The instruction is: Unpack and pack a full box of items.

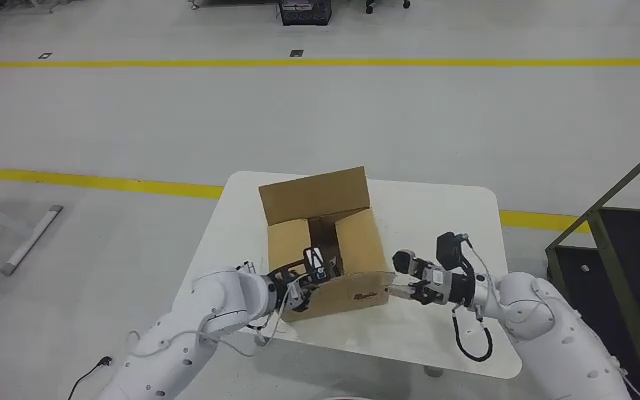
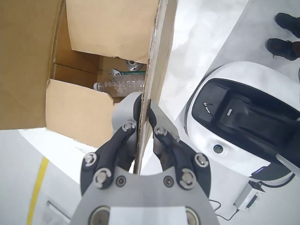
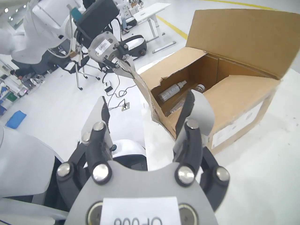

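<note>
At the centre of the table [image 1: 440,210] stands the open box [image 1: 330,250], with a clear bottle [image 2: 121,84], a wrench [image 2: 126,73] and a metal flange [image 2: 133,65] lying on its bottom. At the box's 7 o'clock corner, the left gripper [image 2: 145,101] is pinched tight on a torn flap [image 2: 152,71], one finger on each side. At 4 o'clock, just beside the box, the right gripper [image 3: 147,99] hangs spread wide, holding nothing.

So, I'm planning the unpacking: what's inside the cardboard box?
A clear plastic bottle, a wrench, a metal flange and a small spray bottle. Flaps of the box hide the rest of its floor.
</note>
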